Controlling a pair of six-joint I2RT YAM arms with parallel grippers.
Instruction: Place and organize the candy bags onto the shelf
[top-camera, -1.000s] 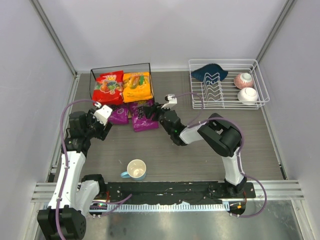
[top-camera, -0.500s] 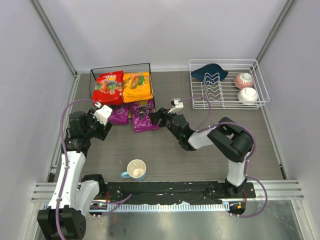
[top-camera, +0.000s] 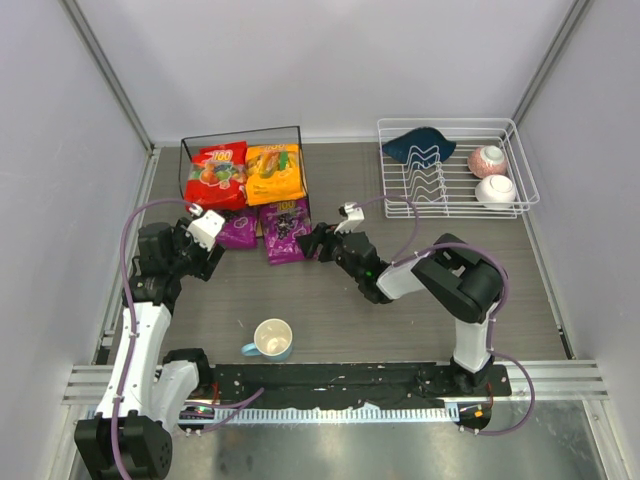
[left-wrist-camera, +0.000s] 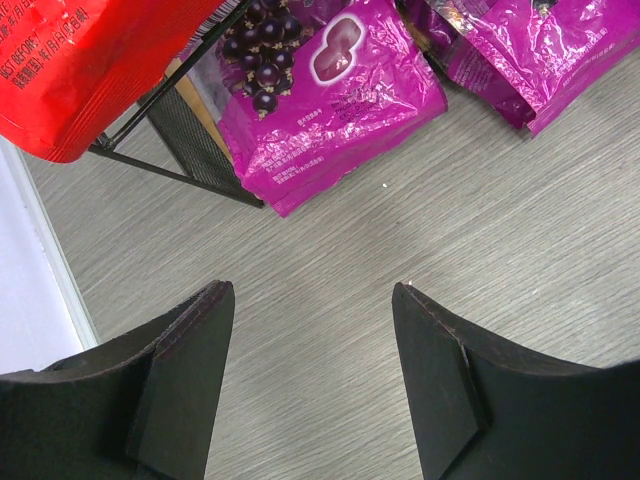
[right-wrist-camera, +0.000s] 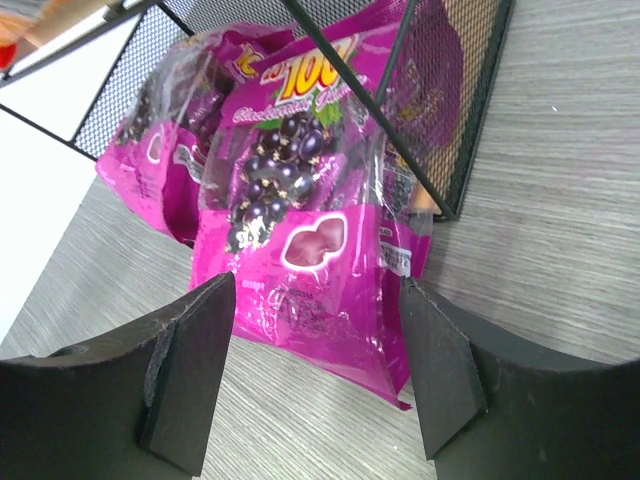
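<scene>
The shelf (top-camera: 190, 150) stands at the back left. The red bag (top-camera: 215, 172) and the orange-yellow bag (top-camera: 275, 172) lie on its top board. Two purple bags (top-camera: 238, 231) (top-camera: 287, 232) lie at the lower level, their front ends sticking out onto the table. My left gripper (top-camera: 213, 245) is open and empty, over bare table short of the left purple bag (left-wrist-camera: 320, 90). My right gripper (top-camera: 312, 241) is open, low at the front edge of the right purple bag (right-wrist-camera: 310, 240), jaws to either side of its end and not touching it.
A blue-handled mug (top-camera: 272, 340) stands near the front edge. The white dish rack (top-camera: 520, 150) at the back right holds a dark blue cloth (top-camera: 418, 145) and two bowls (top-camera: 487, 160) (top-camera: 495, 190). The shelf's black wire frame (right-wrist-camera: 440, 100) (left-wrist-camera: 190, 150) stands close ahead of both grippers.
My right gripper has drawn back from the right purple bag towards the front, and its elbow swung right. The left arm has not moved.
</scene>
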